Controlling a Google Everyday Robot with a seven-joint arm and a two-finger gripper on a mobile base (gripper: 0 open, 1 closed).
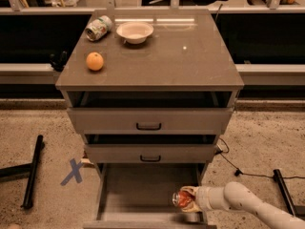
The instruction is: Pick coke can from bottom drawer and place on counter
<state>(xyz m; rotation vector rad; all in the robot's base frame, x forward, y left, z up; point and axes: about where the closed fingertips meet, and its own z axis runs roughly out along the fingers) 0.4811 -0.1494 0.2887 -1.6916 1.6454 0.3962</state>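
Observation:
The coke can (180,199), red with a silver end, lies on its side in my gripper (187,198), a little above the floor of the bottom drawer (138,194), at the drawer's front right. The gripper is shut on the can. My white arm (238,202) reaches in from the lower right. The bottom drawer is pulled out and its floor is bare. The counter (171,56) is the grey-brown top of the cabinet, well above the gripper.
On the counter stand a white bowl (135,31), an orange (95,61) and a green-and-white can (98,27) lying on its side. Two upper drawers (148,120) with black handles overhang the bottom drawer. A black bar (32,171) and blue tape cross (73,171) lie on the floor left.

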